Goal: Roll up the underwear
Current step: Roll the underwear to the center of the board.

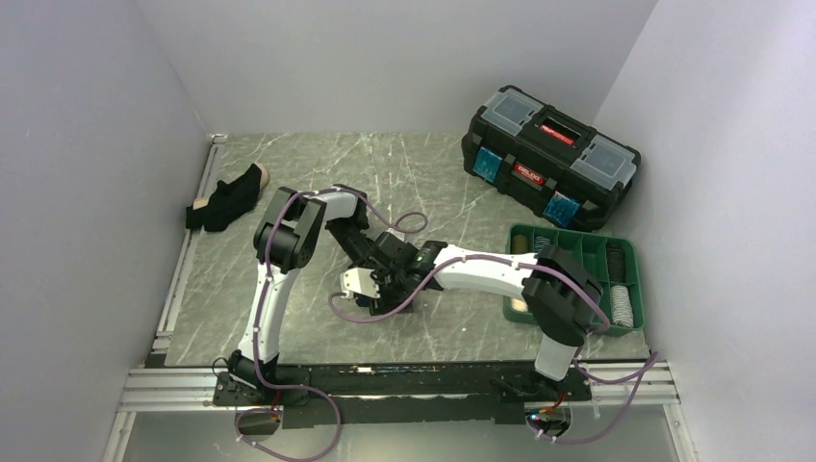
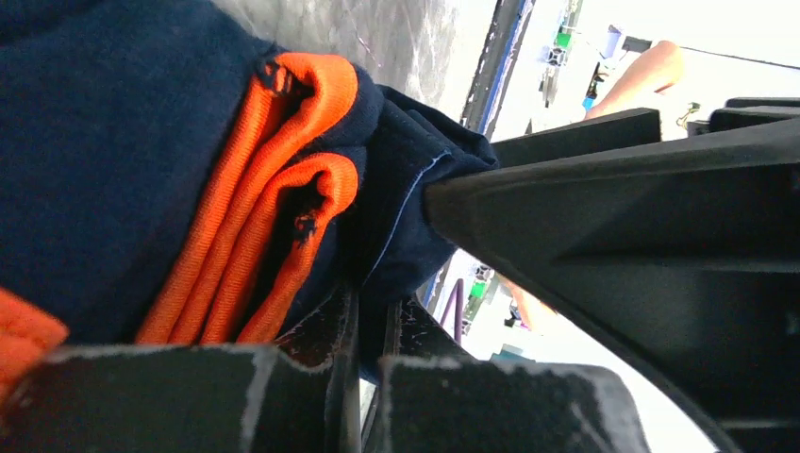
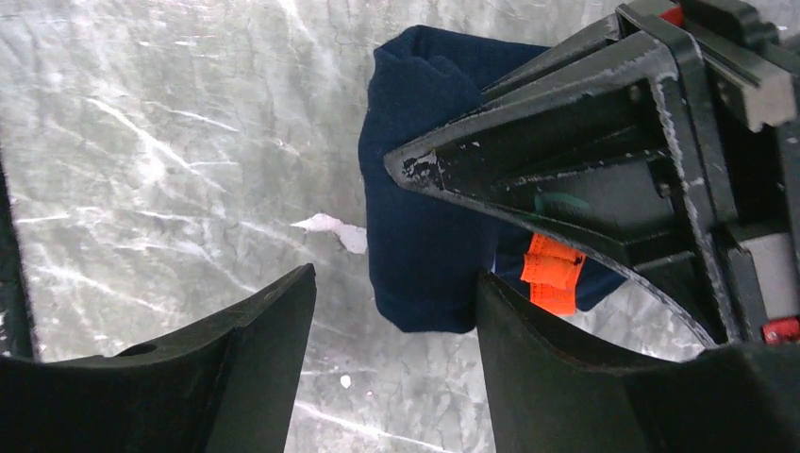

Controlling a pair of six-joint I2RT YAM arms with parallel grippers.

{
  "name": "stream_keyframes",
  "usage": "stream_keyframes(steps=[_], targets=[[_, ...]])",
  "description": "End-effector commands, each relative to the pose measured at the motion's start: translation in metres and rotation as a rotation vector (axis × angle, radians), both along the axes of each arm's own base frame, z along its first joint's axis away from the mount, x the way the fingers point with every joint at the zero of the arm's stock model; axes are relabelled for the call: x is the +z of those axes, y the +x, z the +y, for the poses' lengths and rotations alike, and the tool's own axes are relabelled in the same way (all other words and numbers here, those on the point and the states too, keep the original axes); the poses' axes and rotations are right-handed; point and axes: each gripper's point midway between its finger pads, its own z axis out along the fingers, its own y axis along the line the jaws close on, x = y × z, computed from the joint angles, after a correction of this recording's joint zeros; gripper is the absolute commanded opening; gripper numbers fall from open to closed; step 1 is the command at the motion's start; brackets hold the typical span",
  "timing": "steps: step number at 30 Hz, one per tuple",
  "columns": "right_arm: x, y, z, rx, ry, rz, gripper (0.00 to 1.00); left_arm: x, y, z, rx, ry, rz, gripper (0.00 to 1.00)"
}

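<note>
Navy underwear with an orange waistband fills the left wrist view, folded into a thick bundle. My left gripper is shut on a fold of its navy cloth. From the right wrist the same underwear lies as a roll on the marble table, with the left gripper's black fingers on its right side. My right gripper is open, and the roll's near end reaches just between its tips, against the right finger. Both grippers meet mid-table. A black underwear with a tan band lies at the back left.
A black toolbox with blue latches stands at the back right. A green compartment tray sits to the right, partly behind the right arm. White walls close in three sides. Purple cables loop beside both arms.
</note>
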Motion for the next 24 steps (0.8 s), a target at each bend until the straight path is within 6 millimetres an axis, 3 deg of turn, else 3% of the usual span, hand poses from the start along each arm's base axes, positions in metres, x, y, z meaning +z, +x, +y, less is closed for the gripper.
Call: stream_keyframes(steps=[1,10,17,24], targets=[[-0.008,0.013,0.011,0.010,-0.002,-0.091,0.65,-0.042,0.004,0.015,-0.097,0.057,-0.106,0.00],[-0.031,0.006,0.011,0.029,-0.046,-0.074,0.58,-0.042,0.003,0.015,-0.099,0.051,-0.101,0.00],[-0.054,-0.005,0.003,0.035,-0.089,-0.015,0.39,-0.040,0.001,0.016,-0.102,0.046,-0.101,0.00],[-0.072,-0.025,-0.010,0.050,-0.138,0.086,0.18,-0.037,0.005,0.020,-0.093,0.060,-0.127,0.16]])
